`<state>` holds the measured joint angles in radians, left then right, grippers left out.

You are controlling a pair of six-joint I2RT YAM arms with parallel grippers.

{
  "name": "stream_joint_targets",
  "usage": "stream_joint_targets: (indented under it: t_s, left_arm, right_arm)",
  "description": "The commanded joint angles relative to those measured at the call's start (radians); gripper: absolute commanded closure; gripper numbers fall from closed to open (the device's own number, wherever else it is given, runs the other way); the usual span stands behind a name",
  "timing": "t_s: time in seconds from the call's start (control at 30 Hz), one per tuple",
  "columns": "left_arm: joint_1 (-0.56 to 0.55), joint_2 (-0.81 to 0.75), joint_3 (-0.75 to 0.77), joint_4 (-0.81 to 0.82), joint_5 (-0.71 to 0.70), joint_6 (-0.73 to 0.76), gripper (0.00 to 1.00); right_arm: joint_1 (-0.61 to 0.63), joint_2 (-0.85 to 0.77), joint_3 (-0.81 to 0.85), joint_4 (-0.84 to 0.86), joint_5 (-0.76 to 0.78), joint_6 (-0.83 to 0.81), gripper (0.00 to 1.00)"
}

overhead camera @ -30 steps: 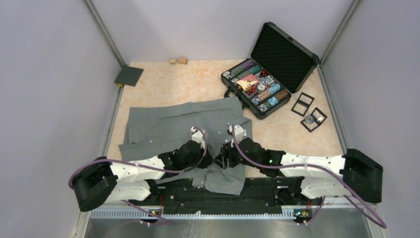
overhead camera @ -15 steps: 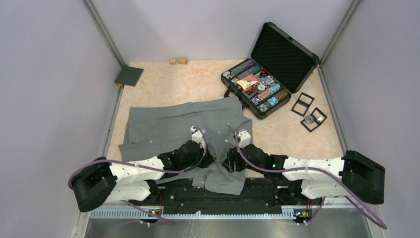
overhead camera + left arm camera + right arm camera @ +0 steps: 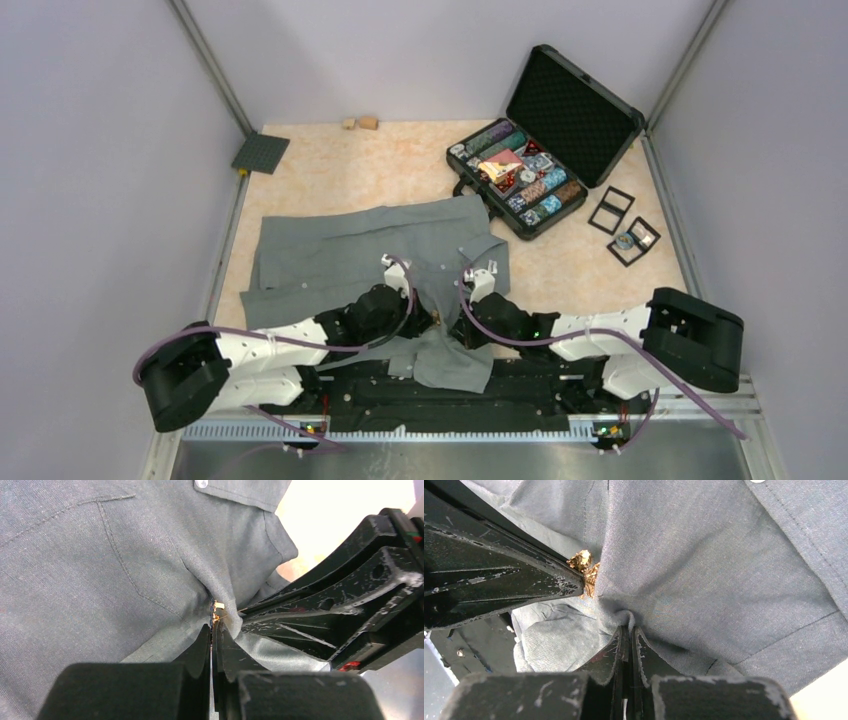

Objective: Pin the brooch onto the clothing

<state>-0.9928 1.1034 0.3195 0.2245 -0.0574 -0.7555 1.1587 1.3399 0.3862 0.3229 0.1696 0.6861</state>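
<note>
Once snapped shut, right gripper (image 3: 628,632): clamped on a raised fold of the shirt (image 3: 330,250); wide apart half a second before.
Left gripper (image 3: 214,630): closed tight on the gold brooch (image 3: 585,564), tips right at that same fold.
Shirt: spread by the near edge of the table (image 3: 380,165), left of centre.
Meaning: cloth likely braced for pushing the pin through; fastening not yet seen.

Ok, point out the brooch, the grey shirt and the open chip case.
brooch (image 3: 584,566): right wrist view, on its gold body against the cloth fold.
shirt (image 3: 320,252): top view, on the flat grey cloth spread over the table.
chip case (image 3: 572,112): top view, on the dark lining of its raised lid.
</note>
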Motion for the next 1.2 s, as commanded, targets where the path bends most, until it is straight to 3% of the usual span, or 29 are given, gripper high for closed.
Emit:
stream_joint_targets:
  t_s: [0.0,0.43,0.73,0.77,0.87,0.97,1.17]
  left_arm:
    - [0.000,-0.043,-0.025,0.125,0.004,-0.036,1.00]
    - [0.025,-0.107,-0.074,0.208,0.033,-0.080,1.00]
    - [0.109,-0.110,-0.080,0.228,0.182,-0.087,1.00]
    - [0.118,-0.108,-0.082,0.226,0.197,-0.087,1.00]
    - [0.158,-0.107,-0.086,0.214,0.244,-0.080,1.00]
    - [0.204,-0.101,-0.081,0.195,0.316,-0.061,1.00]
    - [0.282,-0.080,-0.060,0.159,0.437,-0.014,1.00]
  right_arm:
    - [0.012,0.024,0.000,0.079,-0.022,0.016,1.00]
    - [0.012,0.030,-0.011,0.099,-0.039,0.019,1.00]
    - [0.012,-0.032,0.000,0.058,-0.027,0.016,1.00]
    - [0.012,-0.052,0.004,0.044,-0.020,0.016,0.97]
    - [0.012,-0.131,0.008,-0.015,0.019,0.009,0.72]
    - [0.012,-0.232,-0.007,-0.085,0.072,-0.005,0.55]
    - [-0.058,-0.371,-0.102,-0.089,0.076,-0.044,0.51]
